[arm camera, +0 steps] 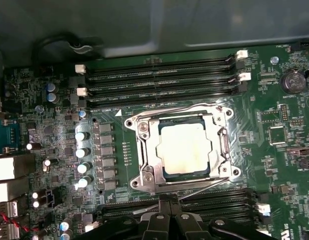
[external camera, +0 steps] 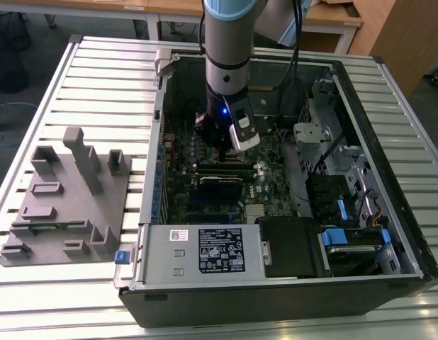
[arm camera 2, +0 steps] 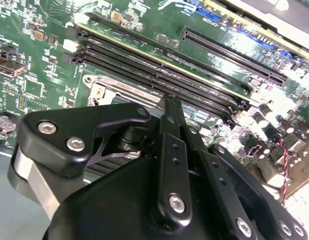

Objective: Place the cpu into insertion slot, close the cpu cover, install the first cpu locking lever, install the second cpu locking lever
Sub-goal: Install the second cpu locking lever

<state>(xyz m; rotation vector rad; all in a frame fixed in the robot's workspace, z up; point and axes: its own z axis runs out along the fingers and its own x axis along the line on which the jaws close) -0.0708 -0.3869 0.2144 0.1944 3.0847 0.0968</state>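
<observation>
Open tower case [external camera: 389,170] lying on its side on a slatted metal table [external camera: 98,85], grey fixture block [external camera: 70,198] off toward the exterior view's left. Arm [external camera: 229,42] reaching straight down into the case, gripper [external camera: 217,142] low over the green motherboard [external camera: 180,191].

In the first wrist view: cpu [arm camera: 187,148] already sitting in the insertion slot [arm camera: 165,171], pale silvery top showing through the window of the cpu cover [arm camera: 149,150], which lies flat down over it. Thin locking levers [arm camera: 194,186] running along the socket edges, one looking low along the near side, another [arm camera: 164,112] along the far side; can't tell if either is actually hooked under its catch. Rows of long black memory slots [arm camera: 159,75] on both sides of the socket.

Gripper fingers [arm camera: 167,220] pressed together into one narrow tip, nothing between them, poised just beside the socket's near edge by the lever. Same closed tip [arm camera 2: 169,107] in the second wrist view, right at the socket corner next to the black slots [arm camera 2: 159,65]
</observation>
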